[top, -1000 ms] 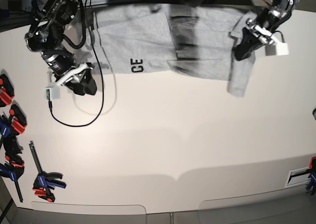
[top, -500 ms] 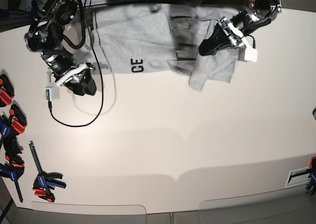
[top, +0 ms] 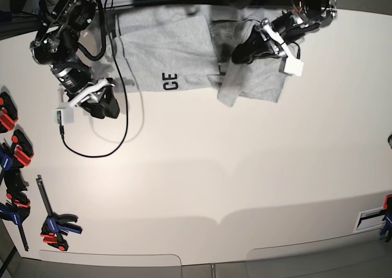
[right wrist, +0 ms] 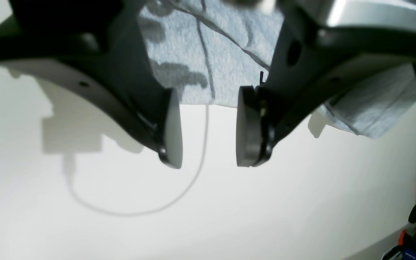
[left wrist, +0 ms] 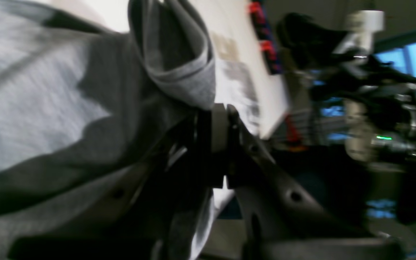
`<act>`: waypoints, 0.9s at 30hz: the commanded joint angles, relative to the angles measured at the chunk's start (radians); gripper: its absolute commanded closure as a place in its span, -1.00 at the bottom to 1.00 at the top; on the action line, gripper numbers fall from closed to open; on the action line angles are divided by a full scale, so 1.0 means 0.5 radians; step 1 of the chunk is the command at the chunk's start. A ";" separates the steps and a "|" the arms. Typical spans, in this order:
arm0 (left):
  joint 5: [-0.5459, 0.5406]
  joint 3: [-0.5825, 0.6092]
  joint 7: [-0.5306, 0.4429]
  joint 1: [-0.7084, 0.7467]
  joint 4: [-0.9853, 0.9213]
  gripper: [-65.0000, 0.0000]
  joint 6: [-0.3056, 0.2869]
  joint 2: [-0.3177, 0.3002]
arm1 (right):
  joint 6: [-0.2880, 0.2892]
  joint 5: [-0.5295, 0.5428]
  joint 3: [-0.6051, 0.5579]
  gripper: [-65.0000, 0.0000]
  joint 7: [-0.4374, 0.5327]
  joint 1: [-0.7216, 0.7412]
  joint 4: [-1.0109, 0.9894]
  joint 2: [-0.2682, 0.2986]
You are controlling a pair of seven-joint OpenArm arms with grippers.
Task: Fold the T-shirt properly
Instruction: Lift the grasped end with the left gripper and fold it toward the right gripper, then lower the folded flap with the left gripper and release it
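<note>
White tabletop (top: 202, 168) carries the light heather-grey cotton T-shirt (top: 177, 45) along its far edge, black letters showing. Left gripper (top: 240, 52), clamped tight on a raised fold of sleeve fabric, hangs over the shirt's right half. Right gripper (right wrist: 208, 126) hangs half open, empty, over bare table just near of the shirt's left hem.

The left gripper (top: 240, 54) is reaching across over the T-shirt (top: 165, 45) with its jaws clamping a fold of the fabric, while the right gripper (right wrist: 208, 126) is hovering just off the T-shirt's edge with its jaws standing apart, gripping nothing.
</note>
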 commanded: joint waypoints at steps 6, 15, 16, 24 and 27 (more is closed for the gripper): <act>-0.014 -0.006 -0.070 -0.005 0.038 0.11 -0.026 -0.011 | -0.002 0.056 -0.002 0.28 0.061 0.027 0.039 0.012; -0.507 -0.012 0.333 -0.060 0.230 0.11 -0.026 -0.013 | -0.002 0.061 -0.002 0.28 0.076 0.027 0.039 0.012; -0.488 -0.017 0.335 -0.075 0.277 0.11 -0.026 -0.018 | -0.001 0.063 -0.002 0.28 0.076 0.027 0.039 0.012; 0.243 -0.090 0.169 -0.154 0.537 0.14 -0.026 -0.034 | -0.001 0.064 -0.002 0.28 0.075 0.027 0.039 0.013; 0.515 -0.089 0.179 -0.134 0.531 0.35 -0.026 -0.067 | -0.001 0.071 -0.002 0.28 0.075 0.027 0.039 0.012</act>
